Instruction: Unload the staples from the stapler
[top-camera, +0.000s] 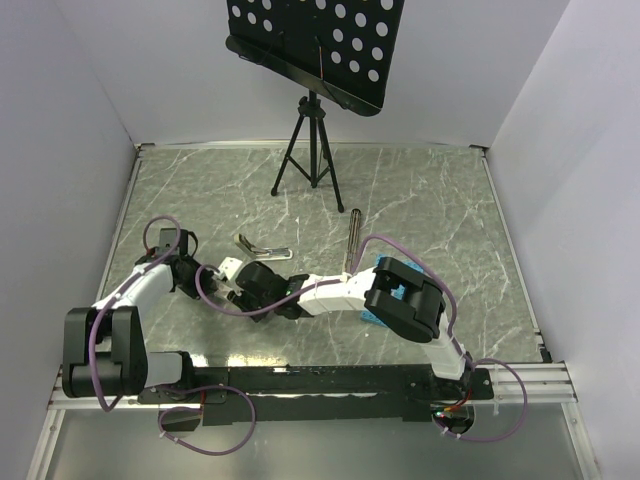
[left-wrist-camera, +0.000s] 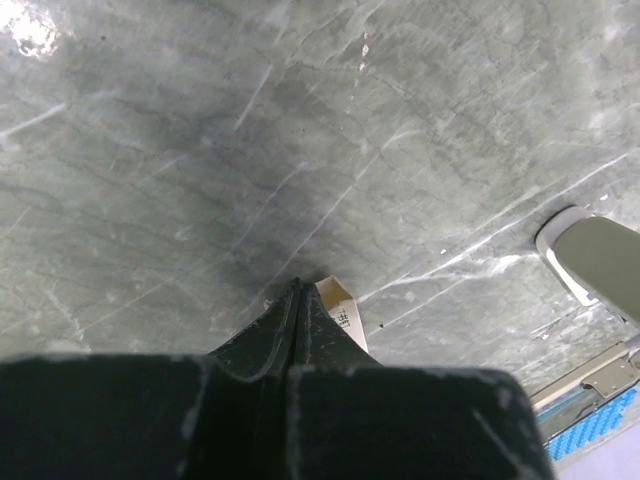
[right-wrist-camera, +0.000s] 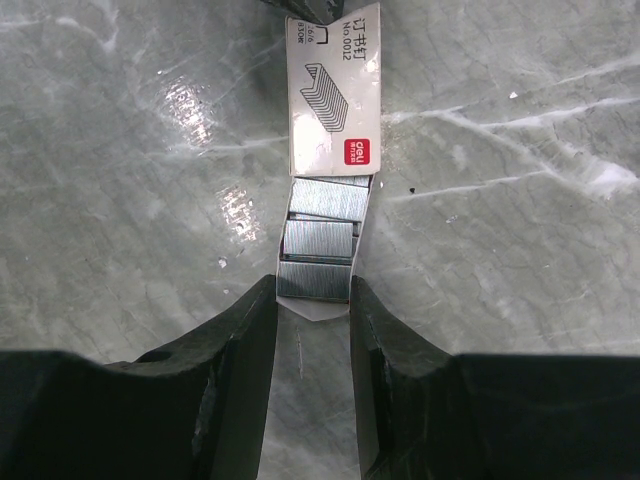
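The silvery V-shaped stapler (top-camera: 262, 246) lies on the marble table, just beyond both grippers and apart from them. A white staple box (right-wrist-camera: 333, 95) lies between the grippers, its tray pulled out and showing three blocks of staples (right-wrist-camera: 322, 228). My right gripper (right-wrist-camera: 313, 285) has a fingertip against each side of the tray's near end, at the nearest block. The left gripper (left-wrist-camera: 298, 285) is shut, its tip at the box's (left-wrist-camera: 340, 305) far end. I cannot tell whether it pinches the cardboard. In the top view the box (top-camera: 231, 268) shows between both grippers.
A thin dark rod (top-camera: 354, 238) lies right of the stapler. A blue perforated plate (top-camera: 383, 292) is partly hidden under the right arm. A tripod (top-camera: 310, 150) carrying a black perforated board (top-camera: 315, 45) stands at the back. White walls enclose the table.
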